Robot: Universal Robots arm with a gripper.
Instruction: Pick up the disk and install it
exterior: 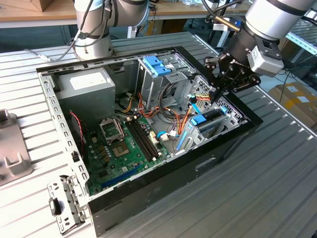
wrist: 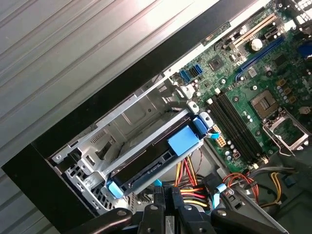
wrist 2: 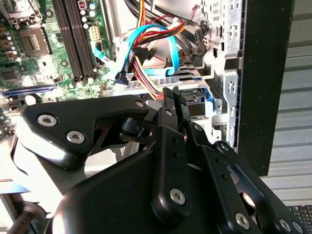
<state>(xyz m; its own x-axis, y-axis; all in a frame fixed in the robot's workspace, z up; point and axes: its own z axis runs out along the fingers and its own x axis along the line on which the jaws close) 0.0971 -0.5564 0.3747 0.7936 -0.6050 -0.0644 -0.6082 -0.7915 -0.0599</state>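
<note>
An open computer case [exterior: 148, 198] lies on its side on the ribbed metal worktop [exterior: 277, 188], filling the middle of the exterior view, with its green motherboard [exterior: 124, 148] toward the lower left of the frame and the grey power supply [exterior: 86, 87] at the upper left. The disk [exterior: 210, 119] sits inside the case at the centre right of the exterior view — a dark body in a bright blue carrier, lying in the metal drive cage [exterior: 218, 130] close to the case's black edge. In the first wrist view the disk [wrist: 156, 161] runs diagonally across the lower middle of the frame, its blue tab [wrist: 184, 139] at the end nearer the motherboard [wrist: 263, 97], and it rests in the silver cage [wrist: 126, 126] beside the black rim of the case. The tool [exterior: 216, 92] hangs just above the disk in the upper right of the exterior view, black linkages angled down from the grey arm [exterior: 272, 20]. In the first wrist view the tool's fingertips [wrist: 160, 204] stand at the bottom centre of the frame, drawn close together with cables between them and apart from the disk. In the second wrist view the tool [wrist 2: 174, 100] occupies the lower half, its narrow tips over a bundle of orange, red and blue cables [wrist 2: 151, 58]. A light-blue bracket [exterior: 154, 64] sits on the upper drive bay at the top centre of the exterior view — well apart from the tool.
</note>
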